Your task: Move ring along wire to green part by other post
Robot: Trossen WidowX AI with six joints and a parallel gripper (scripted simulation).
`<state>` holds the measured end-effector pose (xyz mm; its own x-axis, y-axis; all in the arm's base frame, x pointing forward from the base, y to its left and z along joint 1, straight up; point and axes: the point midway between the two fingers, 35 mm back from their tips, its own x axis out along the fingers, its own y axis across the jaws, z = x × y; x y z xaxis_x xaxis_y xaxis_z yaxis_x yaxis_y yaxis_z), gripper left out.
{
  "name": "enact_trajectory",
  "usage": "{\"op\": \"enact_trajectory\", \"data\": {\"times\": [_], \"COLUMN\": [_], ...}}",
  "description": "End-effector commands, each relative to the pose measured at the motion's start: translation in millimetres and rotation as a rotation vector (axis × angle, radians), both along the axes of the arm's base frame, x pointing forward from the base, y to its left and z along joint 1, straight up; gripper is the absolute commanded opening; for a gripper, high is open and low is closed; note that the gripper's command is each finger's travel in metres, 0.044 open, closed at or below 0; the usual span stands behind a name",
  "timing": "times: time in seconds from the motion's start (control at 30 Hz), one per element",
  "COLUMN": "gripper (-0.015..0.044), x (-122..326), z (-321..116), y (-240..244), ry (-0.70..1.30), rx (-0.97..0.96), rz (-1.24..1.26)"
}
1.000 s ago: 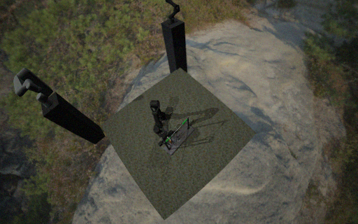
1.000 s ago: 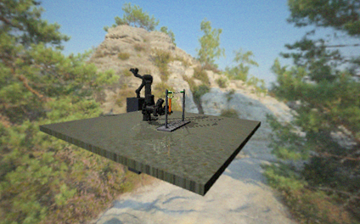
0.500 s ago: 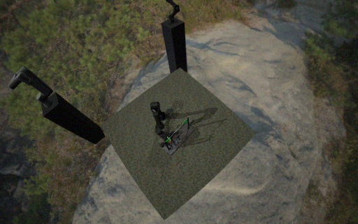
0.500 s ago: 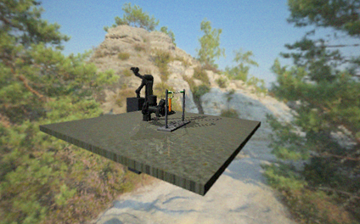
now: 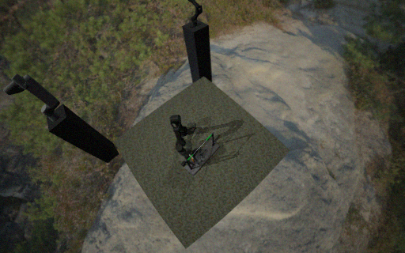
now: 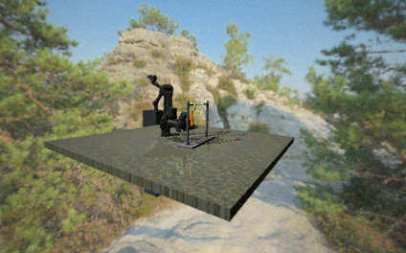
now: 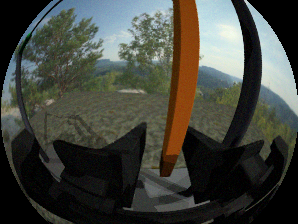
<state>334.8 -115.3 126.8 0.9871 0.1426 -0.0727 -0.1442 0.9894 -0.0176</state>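
The orange handle (image 6: 191, 118) (image 7: 185, 75) hangs down from its ring (image 6: 193, 108), which is around the wire by the green part (image 5: 190, 157) (image 6: 191, 104) near one post (image 6: 187, 131) (image 7: 252, 75). The other post (image 5: 213, 139) (image 6: 207, 117) (image 7: 20, 90) carries the other green part (image 5: 210, 137) (image 6: 207, 103) (image 7: 28, 36). Thin grey wire (image 5: 200, 147) runs between them. My gripper (image 7: 162, 127) is partly open, with its fingers on either side of the handle's lower end. A gap shows on the left; the right finger is very close, and contact cannot be told. The ring is outside the wrist view.
The posts stand on a grey base (image 5: 213, 149) (image 6: 204, 141) (image 7: 165, 200) on the square table top (image 5: 198, 213) (image 6: 154, 159). The near post stands close beside the gripper. Two black pillars (image 5: 81, 132) (image 5: 198, 51) stand beyond the table's edges.
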Motion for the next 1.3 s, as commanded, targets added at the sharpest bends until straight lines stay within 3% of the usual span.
{"op": "enact_trajectory", "data": {"times": [0.0, 0.07, 0.47, 1.27], "gripper": [0.0160, 0.0160, -0.0150, -0.0150], "x": [0, 0, 0, 0], "z": [1, 1, 0, 15], "y": [-1, -1, 0, 1], "ry": [-0.002, -0.002, 0.000, -0.001], "rx": [0.002, 0.002, 0.000, 0.000], "rz": [-0.005, -0.005, 0.000, -0.005]}}
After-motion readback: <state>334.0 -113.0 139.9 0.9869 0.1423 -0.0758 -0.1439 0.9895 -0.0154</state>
